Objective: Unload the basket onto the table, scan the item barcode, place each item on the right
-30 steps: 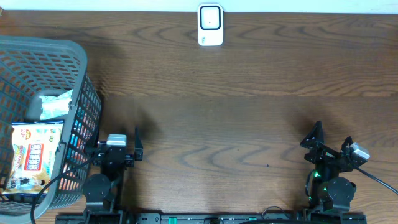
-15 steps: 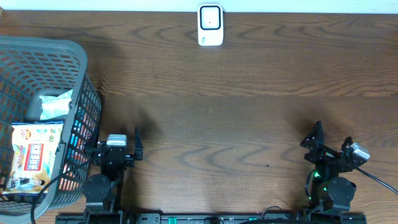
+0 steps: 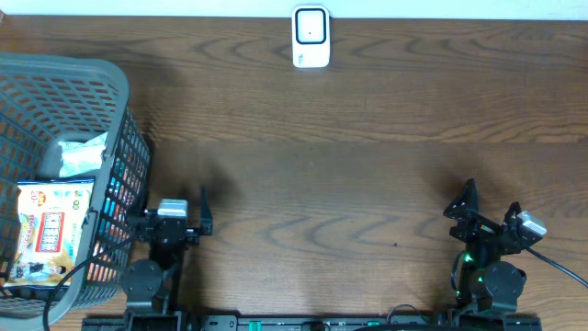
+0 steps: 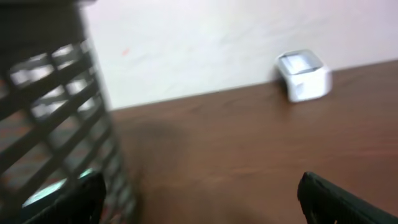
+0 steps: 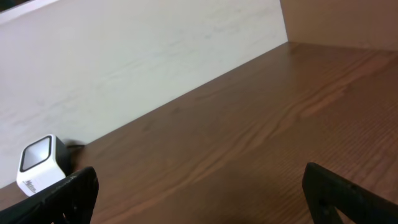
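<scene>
left gripper [image 3: 173, 223] wide, empty, just beside basket [image 3: 129, 101] right wall | right gripper [image 3: 487, 216] wide, empty, well right of basket | snack packet [image 3: 53, 230] flat in basket | advise: grip packet edge, barcode uncovered, toward scanner [image 3: 310, 37] far beyond basket

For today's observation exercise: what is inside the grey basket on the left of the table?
The grey basket holds a printed snack packet and a white wrapper beside it. Anything beneath those two is covered, so whether more items lie underneath cannot be told.
</scene>
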Controlling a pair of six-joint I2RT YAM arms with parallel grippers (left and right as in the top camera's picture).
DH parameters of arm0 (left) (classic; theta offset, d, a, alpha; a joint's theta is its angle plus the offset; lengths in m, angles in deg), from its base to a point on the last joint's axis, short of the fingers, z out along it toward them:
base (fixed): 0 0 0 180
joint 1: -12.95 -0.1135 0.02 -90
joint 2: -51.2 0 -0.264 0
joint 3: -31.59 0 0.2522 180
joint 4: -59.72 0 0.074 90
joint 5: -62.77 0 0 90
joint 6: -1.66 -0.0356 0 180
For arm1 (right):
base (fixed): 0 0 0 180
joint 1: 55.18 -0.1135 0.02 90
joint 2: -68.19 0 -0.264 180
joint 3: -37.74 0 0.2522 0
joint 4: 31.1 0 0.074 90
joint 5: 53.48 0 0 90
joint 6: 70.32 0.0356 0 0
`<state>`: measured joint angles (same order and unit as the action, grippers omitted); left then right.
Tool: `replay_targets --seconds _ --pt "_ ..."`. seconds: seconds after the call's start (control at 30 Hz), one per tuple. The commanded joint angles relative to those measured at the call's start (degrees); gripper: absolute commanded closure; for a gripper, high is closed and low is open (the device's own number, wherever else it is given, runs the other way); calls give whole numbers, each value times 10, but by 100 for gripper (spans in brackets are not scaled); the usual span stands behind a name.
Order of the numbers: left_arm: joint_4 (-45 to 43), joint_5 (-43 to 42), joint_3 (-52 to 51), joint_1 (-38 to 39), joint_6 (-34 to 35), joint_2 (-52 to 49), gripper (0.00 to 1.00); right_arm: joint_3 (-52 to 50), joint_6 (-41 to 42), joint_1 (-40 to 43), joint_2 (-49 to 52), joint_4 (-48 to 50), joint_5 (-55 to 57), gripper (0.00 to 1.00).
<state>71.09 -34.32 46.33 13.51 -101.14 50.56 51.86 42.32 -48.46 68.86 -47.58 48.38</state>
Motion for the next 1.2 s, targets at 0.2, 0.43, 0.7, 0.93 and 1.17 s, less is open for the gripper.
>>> replay_targets --seconds 0.2,0.43,0.7,0.93,1.17 --pt "-7 -136 48 2 138 0 2 0 7 -4 -3 -1 7 1" --pt "-7 -164 128 2 191 -28 2 0 7 -4 -3 -1 7 1" --pt "37 -170 255 2 259 -141 2 0 7 -4 -3 -1 7 1" --pt "164 -216 436 2 298 -297 2 0 7 -4 -3 -1 7 1" --pt "232 -396 516 2 279 -389 2 0 7 -4 -3 -1 7 1"
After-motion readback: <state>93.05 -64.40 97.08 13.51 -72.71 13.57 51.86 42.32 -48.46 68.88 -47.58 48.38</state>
